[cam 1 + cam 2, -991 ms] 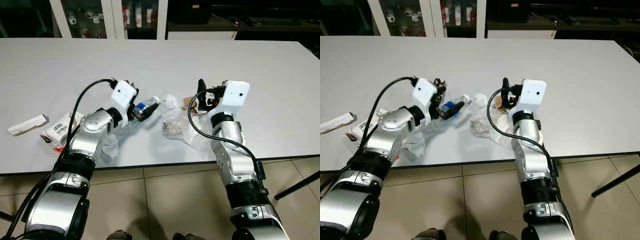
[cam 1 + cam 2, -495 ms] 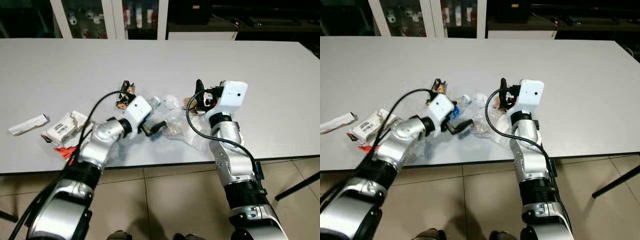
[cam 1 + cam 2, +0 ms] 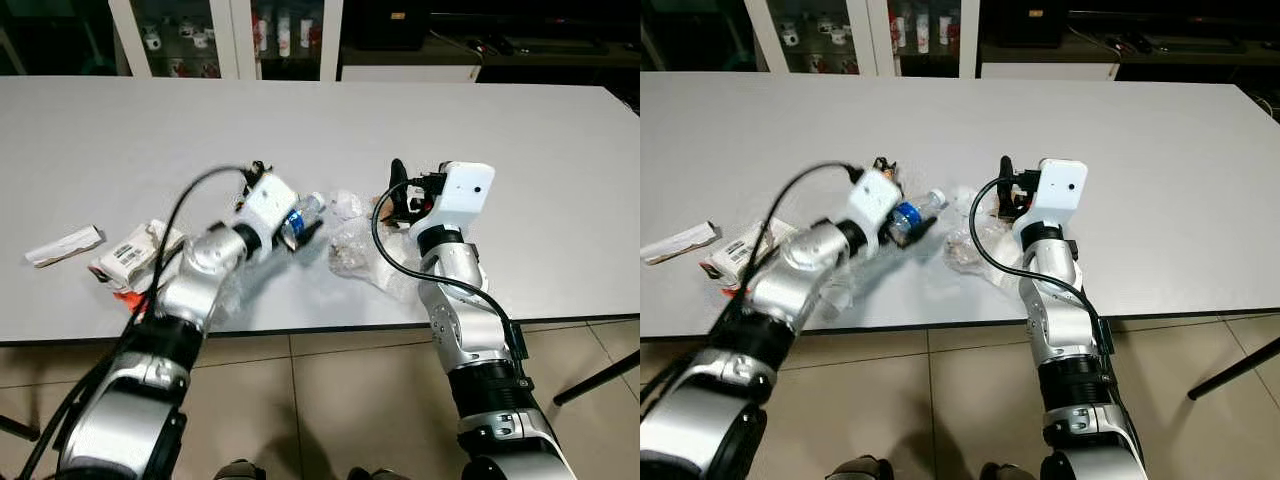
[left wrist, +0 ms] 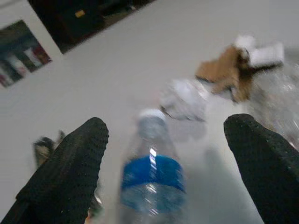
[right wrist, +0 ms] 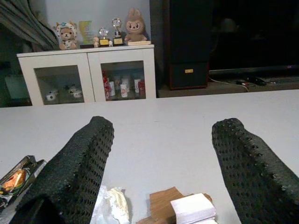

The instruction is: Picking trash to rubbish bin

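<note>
One plastic bottle (image 4: 150,175) with a blue label lies on the white table (image 3: 560,150), directly ahead of the left claw (image 4: 159,168) and between its two spread fingers (image 4: 65,172). Its long axis runs straight along the claw's reach, white cap pointing away from the wrist and the body toward it. Whether the fingers touch its sides yet I cannot tell, as the frame is blurred, but a wide gap shows on either side, so I judge it straddled rather than pinched. A squeeze across the short axis at the labelled middle looks like the move to come; a round, light bottle may roll or squirt forward if caught too near the cap.

Just beyond the cap sits a crumpled white wad (image 4: 184,99), and further on a brown cardboard scrap (image 4: 224,72) with a white piece beside it. Crinkled clear plastic (image 3: 355,250) lies between the two arms.

Held above that cardboard, the right claw (image 5: 159,158) has its fingers wide apart with nothing between them. It is farther from the bottle than the left.
</note>
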You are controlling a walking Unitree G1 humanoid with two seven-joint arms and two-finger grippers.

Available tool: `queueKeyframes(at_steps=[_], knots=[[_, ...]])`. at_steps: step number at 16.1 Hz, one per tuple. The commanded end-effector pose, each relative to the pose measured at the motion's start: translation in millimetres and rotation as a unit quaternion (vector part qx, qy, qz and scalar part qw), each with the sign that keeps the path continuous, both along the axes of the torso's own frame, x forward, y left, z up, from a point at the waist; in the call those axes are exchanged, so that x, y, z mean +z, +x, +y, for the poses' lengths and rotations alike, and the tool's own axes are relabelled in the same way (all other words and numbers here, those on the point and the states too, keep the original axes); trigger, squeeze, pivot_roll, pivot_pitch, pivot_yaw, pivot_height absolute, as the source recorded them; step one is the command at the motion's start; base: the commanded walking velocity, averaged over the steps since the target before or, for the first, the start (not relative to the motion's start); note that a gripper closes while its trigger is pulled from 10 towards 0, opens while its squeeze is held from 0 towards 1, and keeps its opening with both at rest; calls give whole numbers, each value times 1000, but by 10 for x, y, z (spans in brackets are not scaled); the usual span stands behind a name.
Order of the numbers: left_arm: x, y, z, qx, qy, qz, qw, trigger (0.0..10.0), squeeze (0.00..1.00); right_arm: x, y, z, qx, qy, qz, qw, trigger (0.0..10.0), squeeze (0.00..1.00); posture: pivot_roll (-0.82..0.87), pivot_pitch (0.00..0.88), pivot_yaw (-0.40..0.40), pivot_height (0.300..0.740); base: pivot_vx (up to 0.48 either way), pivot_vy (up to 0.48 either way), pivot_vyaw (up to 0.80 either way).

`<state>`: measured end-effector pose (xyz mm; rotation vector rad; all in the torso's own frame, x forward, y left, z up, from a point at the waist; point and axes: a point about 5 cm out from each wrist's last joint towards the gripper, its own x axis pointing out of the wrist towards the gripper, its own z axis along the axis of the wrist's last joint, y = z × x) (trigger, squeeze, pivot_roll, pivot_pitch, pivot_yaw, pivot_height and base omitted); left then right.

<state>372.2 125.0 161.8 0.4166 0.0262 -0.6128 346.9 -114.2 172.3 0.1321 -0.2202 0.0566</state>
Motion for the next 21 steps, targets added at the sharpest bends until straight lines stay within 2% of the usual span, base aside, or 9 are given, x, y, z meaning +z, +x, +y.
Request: queueKeyframes(at_steps=[1,4,7,14,17,19,21], knots=[[43,36,41,8,-11,7,1000,10000,0,2,-9,-8,2,1,-2,1000,10000,0,17,52,-31,740,0,0,0],[-38,63,154,12,-3,41,999,10000,0,4,-6,-23,1,0,-2,1000,10000,0,14,57,-35,740,0,0,0],[-135,64,181,11,5,74,997,10000,0,5,-5,-30,1,-1,-1,1000,10000,0,9,63,-37,740,0,0,0],[-290,5,26,-12,-1,107,994,10000,0,3,-10,-37,3,-2,1,1000,10000,0,8,69,-43,740,0,0,0],[-408,-22,28,-1,40,136,990,10000,0,0,-12,-28,5,0,3,1000,10000,0,9,72,-43,740,0,0,0],[-366,7,42,16,28,123,992,10000,0,-4,-14,-29,5,1,3,1000,10000,0,8,73,-43,740,0,0,0],[-330,30,57,24,33,119,992,10000,0,-6,-13,-31,5,1,4,1000,10000,0,10,74,-42,740,0,0,0]])
